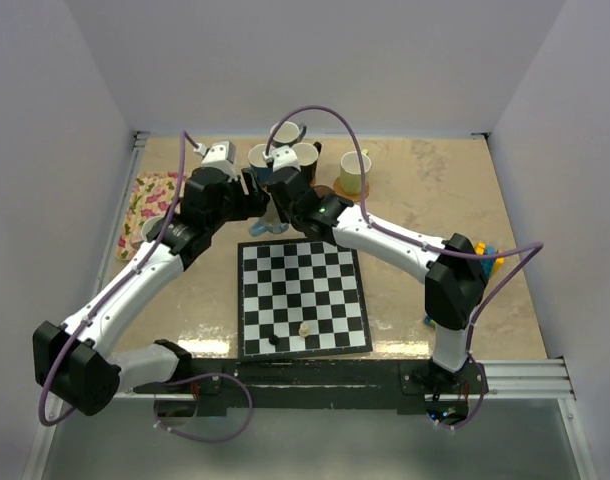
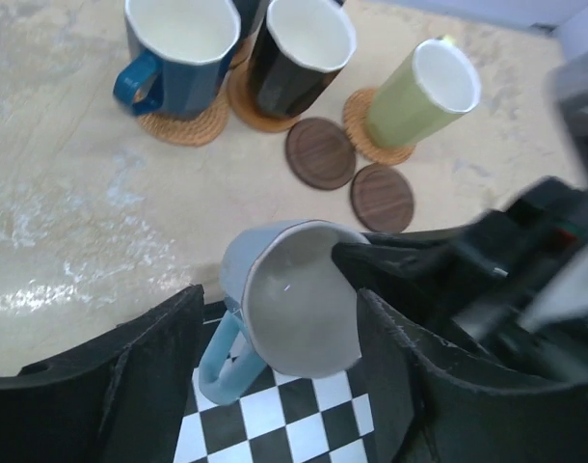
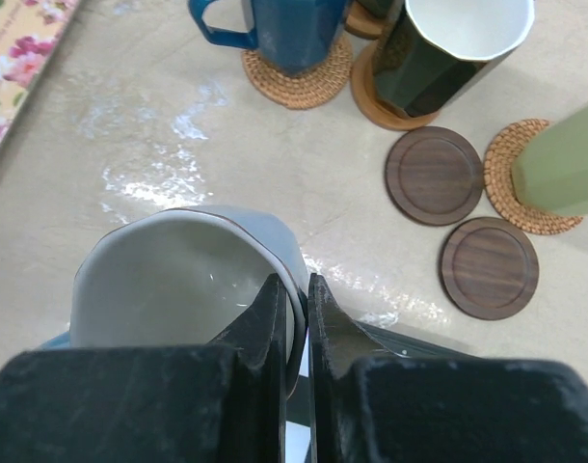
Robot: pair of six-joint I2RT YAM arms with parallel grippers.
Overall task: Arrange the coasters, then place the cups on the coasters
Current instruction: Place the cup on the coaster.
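Two coasters lie bare, the farther dark coaster [image 2: 320, 152] and the nearer dark coaster [image 2: 382, 198], both just beside the pale green cup [image 2: 424, 92]. We judge the step in hand to be carrying the light blue cup [image 2: 294, 309] to one of them. That cup sits between the two arms, over the far edge of the chessboard [image 2: 275, 429]; it hangs clear of the counter [image 2: 72, 193]. The right jaws are pinched nearly shut on its wall, one side inside the mouth and one outside, while the left jaws stand wide on either side, apart from it. To do this well, we would draw the left jaws back first, then lift straight up, since a thin grip on the rim lets a cup swing. We would keep it upright, favour the nearer dark coaster, and come down centred, clear of the pale green cup and the black cup [image 2: 299, 53]. The right arm [image 1: 385, 235] and the left arm [image 1: 150, 265] both reach forward and inward, their wrists meeting mid-counter, the right wrist tilted well off straight down.
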